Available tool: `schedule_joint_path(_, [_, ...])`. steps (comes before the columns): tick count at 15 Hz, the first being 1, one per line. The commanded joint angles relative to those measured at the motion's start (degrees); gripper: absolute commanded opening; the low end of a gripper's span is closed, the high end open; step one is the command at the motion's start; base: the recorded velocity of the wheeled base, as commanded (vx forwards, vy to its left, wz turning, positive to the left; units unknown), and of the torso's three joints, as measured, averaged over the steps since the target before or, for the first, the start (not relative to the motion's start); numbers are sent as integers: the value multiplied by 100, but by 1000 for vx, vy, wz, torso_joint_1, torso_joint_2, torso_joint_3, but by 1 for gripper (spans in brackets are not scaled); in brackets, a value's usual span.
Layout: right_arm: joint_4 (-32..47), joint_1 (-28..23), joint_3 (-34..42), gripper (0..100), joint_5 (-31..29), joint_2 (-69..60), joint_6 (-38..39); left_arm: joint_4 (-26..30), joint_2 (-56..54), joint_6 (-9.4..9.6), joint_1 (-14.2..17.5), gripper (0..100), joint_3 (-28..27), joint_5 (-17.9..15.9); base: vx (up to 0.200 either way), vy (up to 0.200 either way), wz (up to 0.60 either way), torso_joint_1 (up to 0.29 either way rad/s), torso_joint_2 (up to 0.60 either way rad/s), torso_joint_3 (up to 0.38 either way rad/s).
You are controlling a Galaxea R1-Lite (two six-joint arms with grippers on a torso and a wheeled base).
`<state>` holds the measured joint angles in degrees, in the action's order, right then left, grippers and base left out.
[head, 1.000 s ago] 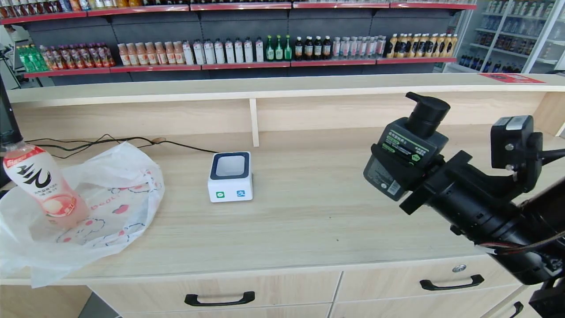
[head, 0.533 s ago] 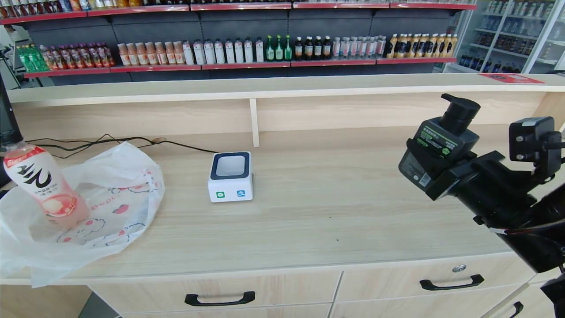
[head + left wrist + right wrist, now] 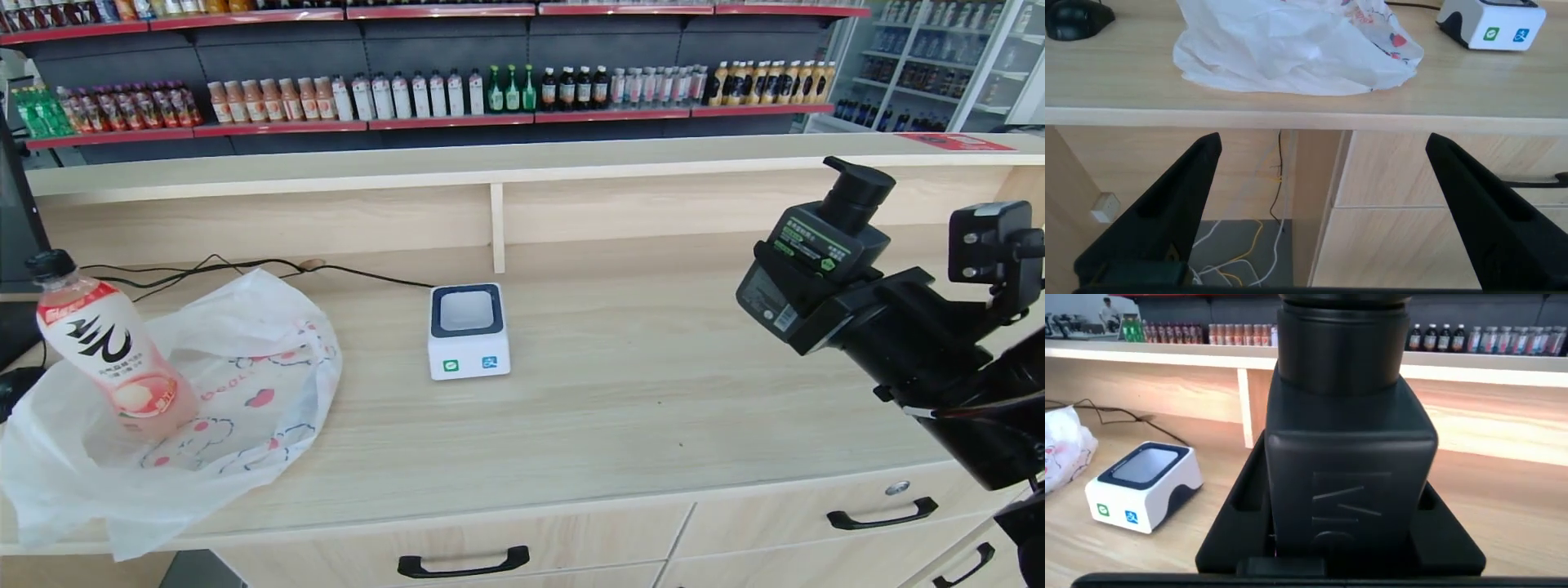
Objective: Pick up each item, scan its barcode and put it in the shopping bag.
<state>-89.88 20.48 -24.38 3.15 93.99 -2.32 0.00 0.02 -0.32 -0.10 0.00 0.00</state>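
Pump bottle (image 3: 816, 241): one, in right end effector (image 3: 796, 298); pink bottle (image 3: 114, 359): one.

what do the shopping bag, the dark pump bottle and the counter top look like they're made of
Shopping bag: thin plastic film, translucent white with a slight sheen, slumped in soft crinkles.
Pump bottle: probably rigid plastic, matte dark grey, with crisp moulded shoulders and pump head.
Counter top: pale wood or wood-look laminate, matte, with long grain streaks; which of the two is unclear.
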Motion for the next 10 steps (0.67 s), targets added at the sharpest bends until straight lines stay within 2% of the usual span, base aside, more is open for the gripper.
schedule_joint_path(1, [-12,26,-84,0,2,102,3,0,-2,-3,1,100,0,0,0,200,0,2,2,2])
schedule_joint_path(8, [-12,281,-76,0,28,269,-6,-9,-2,-21,1,100,0,0,0,200,0,3,2,0])
schedule_joint_path(10, [-12,281,-234,0,389,287,-32,-9,-2,-21,1,100,0,0,0,200,0,5,0,5])
